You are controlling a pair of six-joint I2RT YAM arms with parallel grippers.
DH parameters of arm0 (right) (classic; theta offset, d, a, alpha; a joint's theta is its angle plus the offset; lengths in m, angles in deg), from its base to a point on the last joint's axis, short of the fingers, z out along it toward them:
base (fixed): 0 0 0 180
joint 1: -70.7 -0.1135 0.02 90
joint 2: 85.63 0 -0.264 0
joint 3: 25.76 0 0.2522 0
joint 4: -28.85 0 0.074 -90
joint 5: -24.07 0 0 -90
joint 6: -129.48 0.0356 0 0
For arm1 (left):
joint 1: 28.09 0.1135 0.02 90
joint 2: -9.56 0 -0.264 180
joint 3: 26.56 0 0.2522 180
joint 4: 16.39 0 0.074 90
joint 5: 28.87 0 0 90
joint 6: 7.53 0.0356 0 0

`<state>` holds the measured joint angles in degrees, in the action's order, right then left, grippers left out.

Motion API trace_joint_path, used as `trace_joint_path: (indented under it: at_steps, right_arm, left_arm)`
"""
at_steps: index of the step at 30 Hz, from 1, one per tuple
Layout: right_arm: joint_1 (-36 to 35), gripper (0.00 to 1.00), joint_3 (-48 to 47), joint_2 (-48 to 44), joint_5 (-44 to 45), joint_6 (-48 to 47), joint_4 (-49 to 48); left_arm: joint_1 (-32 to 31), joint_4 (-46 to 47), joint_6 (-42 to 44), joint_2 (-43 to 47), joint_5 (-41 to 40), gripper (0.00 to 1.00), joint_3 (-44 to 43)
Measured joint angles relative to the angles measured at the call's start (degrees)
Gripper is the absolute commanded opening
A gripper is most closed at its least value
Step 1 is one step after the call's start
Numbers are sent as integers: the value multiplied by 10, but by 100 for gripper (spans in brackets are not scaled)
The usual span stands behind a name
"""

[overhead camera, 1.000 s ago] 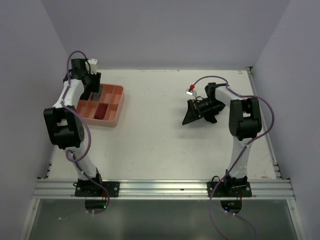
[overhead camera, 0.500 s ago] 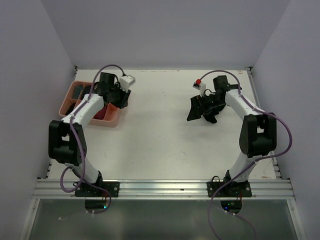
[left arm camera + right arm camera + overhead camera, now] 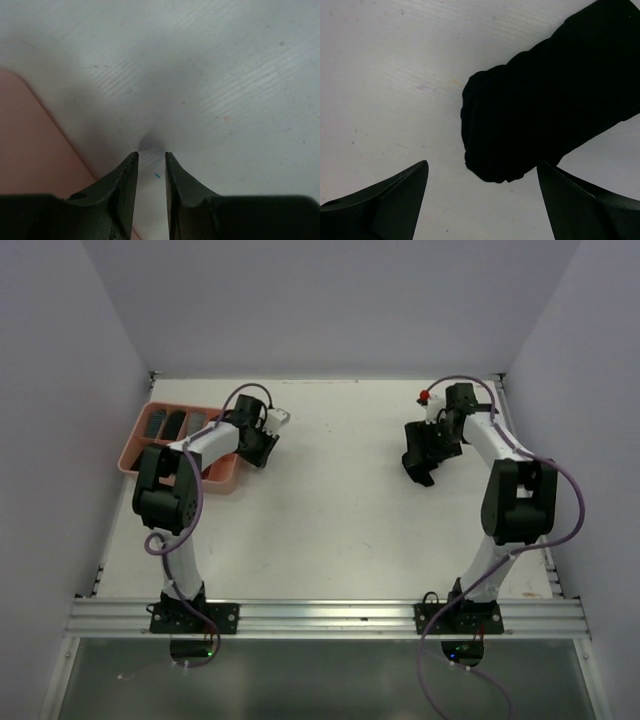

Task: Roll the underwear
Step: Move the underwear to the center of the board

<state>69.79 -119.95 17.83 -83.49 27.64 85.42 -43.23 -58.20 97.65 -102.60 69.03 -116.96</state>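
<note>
The black underwear (image 3: 545, 95) lies on the white table as a thick roll, its rounded end just ahead of my right gripper (image 3: 482, 167). That gripper is open wide, one finger on each side of the roll's end, touching nothing. From above, the roll merges with the dark right gripper (image 3: 420, 465) at the back right. My left gripper (image 3: 151, 155) hovers low over bare table with only a narrow gap between its jaws and nothing in it. It stands by the right side of the salmon-pink tray (image 3: 130, 448). No striped garment shows clearly.
The tray holds several small rolled cloths, dark ones (image 3: 157, 425) and a greyer one (image 3: 199, 420), in its back compartments. Its pink edge (image 3: 30, 150) shows left of my left fingers. Walls close off the table at the back and on both sides.
My left arm swung from the tray's back left over to its right side and its jaws narrowed. My right gripper shifted toward the back right; the black underwear looks more compact.
</note>
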Motion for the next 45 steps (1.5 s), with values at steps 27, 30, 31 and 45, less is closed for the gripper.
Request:
trace_joint_path:
  at_steps: [27,30,31,45]
  right_arm:
    - [-365,81,293,-246,191,-396,-101]
    - [-336,78,279,-268,149,-395,-52]
    - [-319,73,264,-268,130,-388,-34]
    - [-182,52,88,-58,-148,-285,146]
  left_arm:
    - [74,-21,-3,47,309,60,-133]
    - [63,-46,13,37,327,59,-131]
    - [58,-51,19,35,332,59,-126]
    - [-114,-108,90,19,407,54,41]
